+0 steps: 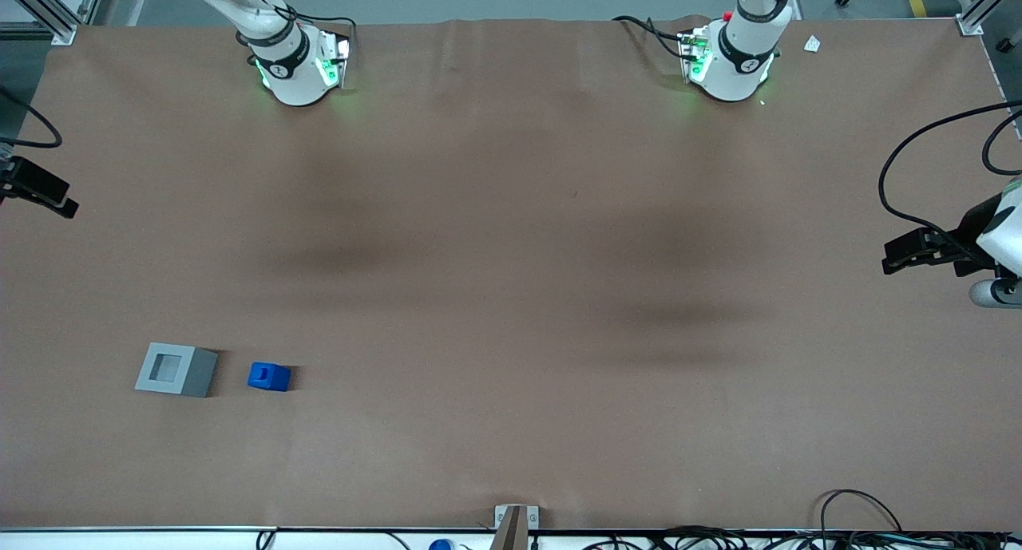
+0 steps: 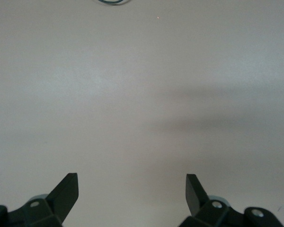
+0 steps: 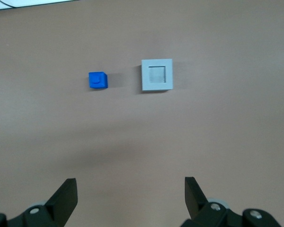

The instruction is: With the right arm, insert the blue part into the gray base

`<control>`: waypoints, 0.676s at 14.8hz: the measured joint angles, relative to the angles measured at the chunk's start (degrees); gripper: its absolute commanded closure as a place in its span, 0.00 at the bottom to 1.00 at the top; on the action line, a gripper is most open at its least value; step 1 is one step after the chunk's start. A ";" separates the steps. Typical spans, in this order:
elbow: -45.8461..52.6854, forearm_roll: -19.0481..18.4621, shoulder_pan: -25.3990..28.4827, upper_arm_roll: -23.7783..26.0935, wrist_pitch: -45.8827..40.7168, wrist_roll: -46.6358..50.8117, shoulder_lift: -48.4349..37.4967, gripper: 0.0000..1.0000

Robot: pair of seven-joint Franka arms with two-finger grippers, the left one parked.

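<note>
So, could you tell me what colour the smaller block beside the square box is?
Bright blue; the blue part shows best in the right wrist view, well clear of the open gripper.

The gripper (image 3: 130,196) body is cut off.

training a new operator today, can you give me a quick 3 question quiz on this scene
1. True or false: the blue part already sits inside the gray base.
2. Multiple choice: the right arm's hand is A) shut on the blue part, B) open and empty, high above the table, C) resting on the gray base.
3. Fill in: the square recess in the gray base's top is ____.

Key
1. False: it stands on the table beside the base, with a gap between them.
2. B
3. empty
</note>
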 measured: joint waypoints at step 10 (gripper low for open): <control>-0.86 -0.37 0.03 0.05 3.02 0.00 4.55 0.00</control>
